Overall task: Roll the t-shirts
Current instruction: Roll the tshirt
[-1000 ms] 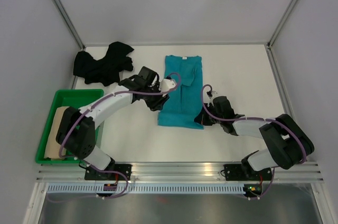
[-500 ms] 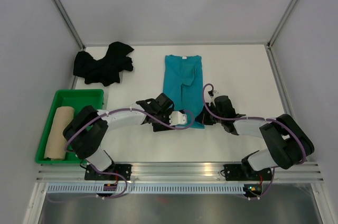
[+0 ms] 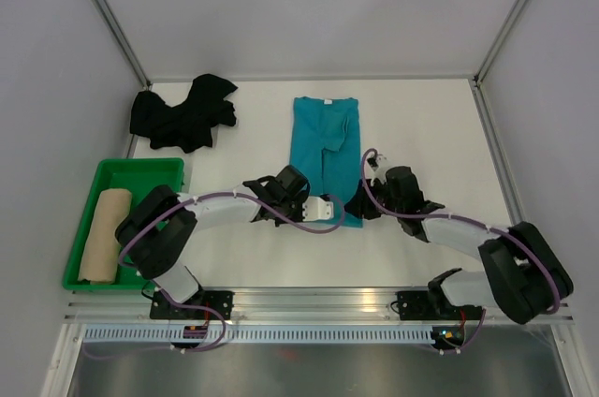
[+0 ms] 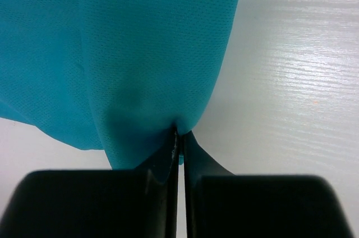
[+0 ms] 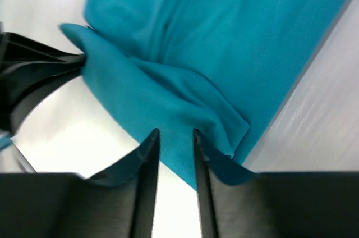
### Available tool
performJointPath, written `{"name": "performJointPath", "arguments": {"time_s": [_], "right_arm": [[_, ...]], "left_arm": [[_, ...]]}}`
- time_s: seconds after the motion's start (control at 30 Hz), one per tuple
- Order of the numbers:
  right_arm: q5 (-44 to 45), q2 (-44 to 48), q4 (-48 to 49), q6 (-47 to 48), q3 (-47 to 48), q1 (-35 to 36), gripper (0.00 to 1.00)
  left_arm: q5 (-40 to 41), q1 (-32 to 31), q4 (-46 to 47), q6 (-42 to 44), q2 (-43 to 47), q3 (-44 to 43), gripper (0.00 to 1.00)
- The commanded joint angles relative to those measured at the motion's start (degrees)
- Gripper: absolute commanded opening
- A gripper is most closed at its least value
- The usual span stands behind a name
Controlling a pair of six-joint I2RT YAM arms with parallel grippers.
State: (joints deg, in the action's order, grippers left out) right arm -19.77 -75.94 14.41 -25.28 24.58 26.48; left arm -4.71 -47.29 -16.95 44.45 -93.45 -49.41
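Observation:
The bright teal t-shirt (image 3: 326, 144) lies folded into a long strip in the middle of the table, collar at the far end. My left gripper (image 3: 329, 213) is at its near-left corner, shut on the hem (image 4: 180, 137). My right gripper (image 3: 360, 205) is at the near-right corner. Its jaws stand a little apart with the teal hem free below the fingertips (image 5: 174, 137). The near edge of the shirt (image 5: 140, 92) is lifted and wrinkled. The black t-shirt (image 3: 182, 114) lies crumpled at the far left. The beige-tan t-shirt (image 3: 105, 233) lies rolled in the tray.
A green plastic tray (image 3: 140, 165) stands at the near left beside the left arm. Grey walls with metal posts close the table on three sides. A metal rail runs along the near edge behind the arm bases.
My left arm has swung from the shirt's left side down to its near-left corner and closed on the hem. The shirt's near-left flap now lies narrower. The right gripper barely shifted.

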Motion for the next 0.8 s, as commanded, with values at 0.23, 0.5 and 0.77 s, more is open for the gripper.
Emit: {"name": "performJointPath", "arguments": {"time_s": [0.23,0.5,0.77], "right_arm": [[-10.1,18.4,-4.0,28.5,2.3,1.1,0.47],[9.6,18.8,-12.4,53.8,-0.2,19.9,0.52],[24.3,7.1,-6.9,55.5,0.3,27.0,0.57]], "left_arm": [[-16.0,9.5,-15.2,-3.3,4.1,-8.2,0.02],[-19.5,12.5,-19.0,-2.3,4.9,-10.7,0.02],[-19.9,12.6,-19.3,-2.3,4.2,-10.4,0.02]]}}
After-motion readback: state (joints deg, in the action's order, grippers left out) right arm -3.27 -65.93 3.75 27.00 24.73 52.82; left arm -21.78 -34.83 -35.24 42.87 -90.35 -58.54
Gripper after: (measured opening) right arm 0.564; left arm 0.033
